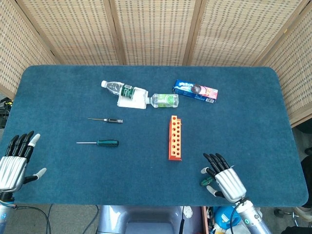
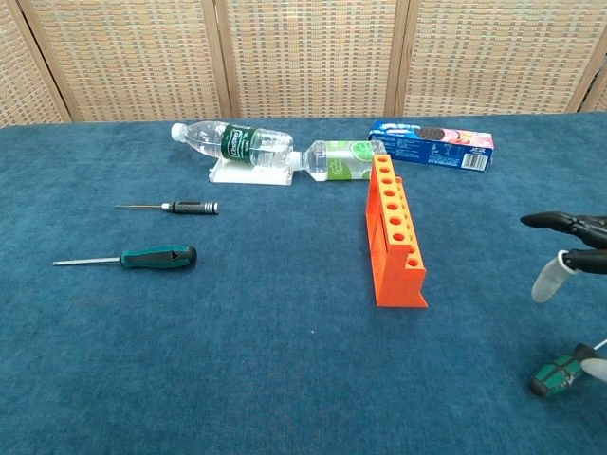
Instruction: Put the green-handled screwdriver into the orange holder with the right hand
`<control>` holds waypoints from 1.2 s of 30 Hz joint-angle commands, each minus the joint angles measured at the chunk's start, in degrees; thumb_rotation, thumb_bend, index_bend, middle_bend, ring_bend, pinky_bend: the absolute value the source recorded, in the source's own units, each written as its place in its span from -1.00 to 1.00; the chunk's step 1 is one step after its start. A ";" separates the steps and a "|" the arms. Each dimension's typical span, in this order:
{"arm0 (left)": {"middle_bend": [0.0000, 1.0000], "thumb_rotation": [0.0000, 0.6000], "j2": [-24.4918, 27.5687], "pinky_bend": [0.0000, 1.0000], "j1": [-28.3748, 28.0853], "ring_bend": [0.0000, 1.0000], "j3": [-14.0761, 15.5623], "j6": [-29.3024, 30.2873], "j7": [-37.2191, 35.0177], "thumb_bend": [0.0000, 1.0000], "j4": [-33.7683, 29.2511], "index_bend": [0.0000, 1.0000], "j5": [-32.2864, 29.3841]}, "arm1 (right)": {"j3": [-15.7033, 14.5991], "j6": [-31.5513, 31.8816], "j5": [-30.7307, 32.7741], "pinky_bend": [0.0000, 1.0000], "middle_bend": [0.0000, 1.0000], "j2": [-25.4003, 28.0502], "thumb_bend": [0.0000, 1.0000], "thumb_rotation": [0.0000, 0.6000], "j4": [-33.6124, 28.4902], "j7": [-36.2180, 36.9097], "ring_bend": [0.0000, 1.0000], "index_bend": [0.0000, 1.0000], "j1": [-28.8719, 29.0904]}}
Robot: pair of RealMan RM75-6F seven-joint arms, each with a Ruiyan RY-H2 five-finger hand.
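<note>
Your right hand (image 1: 225, 179) hovers low over the near right part of the blue felt-covered desk (image 1: 243, 126), its dark fingers spread apart and holding nothing; in the chest view only its fingertips (image 2: 560, 224) show at the right edge. Just beside its thumb lies a short green-handled screwdriver with a black grip (image 2: 563, 371), flat on the desk; you cannot tell whether the thumb touches it. The orange plastic holder with a row of round holes (image 1: 175, 138) stands upright near the middle of the desk, well apart from that screwdriver, its holes open. A second, longer green-handled screwdriver with a thin metal shaft (image 1: 98, 143) lies flat on the left side, and a slim black-handled screwdriver (image 1: 106, 120) lies just beyond it. Toward the far side, two clear plastic water bottles (image 1: 140, 95) lie on their sides, one on a flat white packet and the other beside it, with a blue biscuit box (image 1: 195, 91) to their right. Your left hand (image 1: 14, 161) hovers at the near left edge, fingers straight and spread, empty
</note>
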 commanded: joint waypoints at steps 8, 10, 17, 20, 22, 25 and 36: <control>-1.00 1.00 0.05 -1.00 0.04 -1.00 0.03 0.17 0.05 -1.00 -0.16 -1.00 0.18 | 0.23 -1.93 1.61 -1.00 -1.00 -1.57 -0.57 1.00 1.56 -0.14 -1.00 -0.25 0.69; -1.00 1.00 0.08 -1.00 0.06 -1.00 0.01 0.21 0.03 -1.00 -0.22 -1.00 0.19 | 0.20 -2.34 1.89 -1.00 -1.00 -1.74 -0.57 1.00 1.73 -0.03 -1.00 -0.24 0.84; -1.00 1.00 0.08 -1.00 0.02 -1.00 -0.04 0.12 -0.12 -1.00 -0.14 -1.00 0.07 | -0.09 -3.93 2.73 -1.00 -1.00 -2.64 -0.57 1.00 2.97 -0.06 -1.00 -0.23 1.26; -1.00 1.00 0.10 -1.00 0.03 -1.00 -0.05 0.14 -0.16 -1.00 -0.15 -1.00 0.07 | -0.21 -4.33 2.94 -1.00 -1.00 -3.01 -0.57 1.00 3.40 -0.09 -1.00 -0.21 1.39; -1.00 1.00 0.11 -1.00 0.03 -1.00 -0.03 0.15 -0.17 -1.00 -0.18 -1.00 0.12 | -0.24 -4.59 3.12 -1.00 -1.00 -3.18 -0.57 1.00 3.63 0.00 -1.00 -0.21 1.48; -1.00 1.00 0.12 -1.00 0.03 -1.00 -0.03 0.17 -0.16 -1.00 -0.19 -1.00 0.15 | -0.26 -4.99 3.42 -1.00 -1.00 -3.41 -0.57 1.00 4.09 0.33 -1.00 -0.21 1.65; -1.00 1.00 0.13 -1.00 0.05 -1.00 -0.04 0.16 -0.14 -1.00 -0.25 -1.00 0.10 | -0.18 -6.83 4.71 -1.00 -1.00 -4.44 -0.57 1.00 6.05 1.33 -1.00 -0.21 2.38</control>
